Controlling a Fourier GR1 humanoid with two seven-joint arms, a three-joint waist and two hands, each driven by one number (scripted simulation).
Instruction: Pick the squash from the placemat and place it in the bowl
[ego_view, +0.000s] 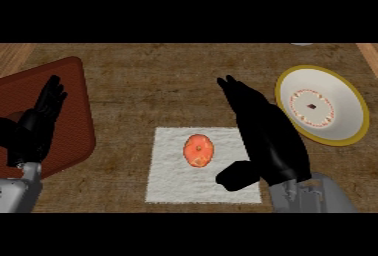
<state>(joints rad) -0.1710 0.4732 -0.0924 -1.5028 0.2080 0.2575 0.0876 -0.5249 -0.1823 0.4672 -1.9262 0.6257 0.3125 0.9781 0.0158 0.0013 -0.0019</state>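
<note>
An orange squash (198, 150) lies on the white placemat (170, 185) at the counter's near middle. My right hand (267, 135) hovers over the placemat's right edge, just right of the squash, with straight fingers pointing away and the thumb spread toward the placemat; it holds nothing. The bowl (322, 106), white with a yellow rim and a red-dotted ring inside, sits to the right of that hand. My left hand (37, 122) rests open at the left, fingers up.
A reddish-brown mat (70, 105) lies at the left under my left hand. Brown counter surface (155, 85) stretches behind the placemat. A pale object peeks in at the top right edge (301, 44).
</note>
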